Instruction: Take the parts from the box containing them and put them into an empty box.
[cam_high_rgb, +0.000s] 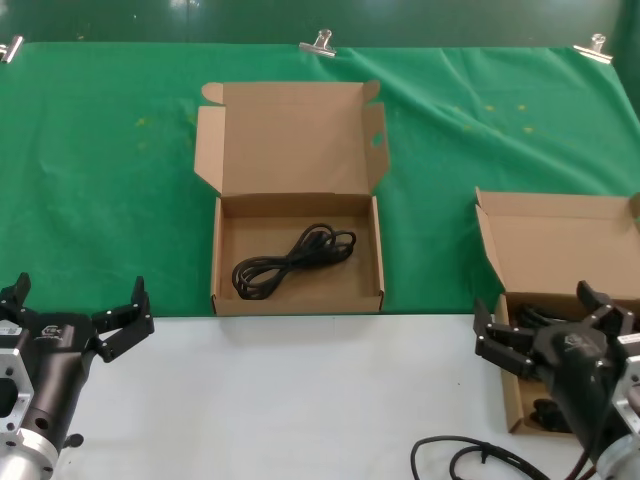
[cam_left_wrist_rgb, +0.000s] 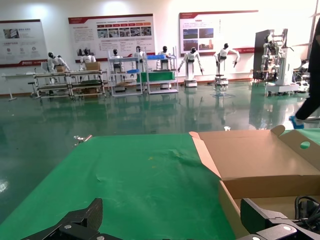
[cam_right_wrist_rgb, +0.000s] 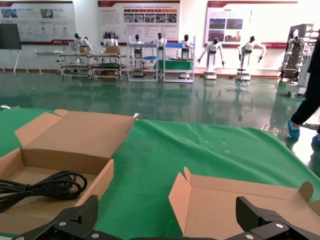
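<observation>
The holed-flap box (cam_high_rgb: 290, 150) stands open at the centre of the green cloth, with one black power cord (cam_high_rgb: 295, 260) lying in its tray. The plain-lid box (cam_high_rgb: 560, 235) is at the right edge, and black cords (cam_high_rgb: 538, 410) show in its tray. My right gripper (cam_high_rgb: 535, 305) hovers open and empty over that tray. My left gripper (cam_high_rgb: 78, 292) is open and empty at the lower left, at the cloth's front edge. The left wrist view shows the holed-flap box (cam_left_wrist_rgb: 265, 160) beside my left gripper (cam_left_wrist_rgb: 172, 220). The right wrist view shows the cord (cam_right_wrist_rgb: 50, 185), the plain lid (cam_right_wrist_rgb: 240, 205) and my right gripper (cam_right_wrist_rgb: 167, 215).
A loose black robot cable (cam_high_rgb: 470, 455) lies on the white table (cam_high_rgb: 300, 400) at the lower right. Metal clips (cam_high_rgb: 318, 42) hold the green cloth (cam_high_rgb: 100, 180) along the far edge. Green cloth separates the two boxes.
</observation>
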